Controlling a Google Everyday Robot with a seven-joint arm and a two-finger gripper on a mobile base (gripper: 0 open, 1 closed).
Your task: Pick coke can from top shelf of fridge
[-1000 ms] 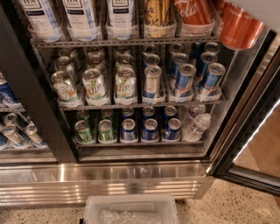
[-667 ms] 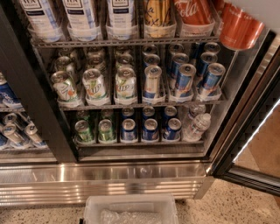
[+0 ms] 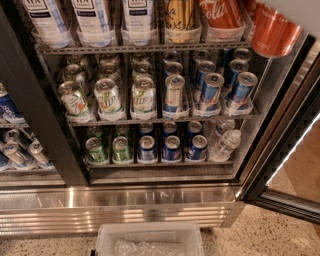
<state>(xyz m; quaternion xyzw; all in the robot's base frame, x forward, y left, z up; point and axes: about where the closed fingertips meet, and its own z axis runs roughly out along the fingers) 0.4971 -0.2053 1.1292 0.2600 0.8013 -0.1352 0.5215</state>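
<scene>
1. Zero visible change versus a second back: found the tilted coke can [image 3: 274, 31] parked at the same spot, off the right end of the top shelf [image 3: 100, 48], out of any cup holder and in front of the door frame of the fridge [image 3: 150, 205].
2. Took that as a pause mid-pull: already lifted clear of the rack, not yet carried away from the fridge. Just my read, though.
3. Spotted only a pale sliver of what looked like the pincer [image 3: 306, 9] in the top right corner, just above that can and mostly cropped off. Couldn't tell whether wide, narrow or clamped on the can. Guessed a hold, given nothing visible under the can.
4. Counted two coke cans total: the tilted one plus a second coke can [image 3: 220, 12] seated in its holder, right beside one gold can [image 3: 180, 17].
5. Counted three white tea cans [image 3: 95, 17] left of the gold one.
6. Middle rack, front row: three 7up cans [image 3: 107, 96] and three blue-and-silver cans [image 3: 210, 91]. More behind each, lost count there.
7. Bottom rack, front row: two green cans [image 3: 95, 149], three blue cans [image 3: 171, 146], one clear bottle [image 3: 226, 143].
8. Also noticed one clear plastic bin [image 3: 150, 239] on the floor below.
</scene>
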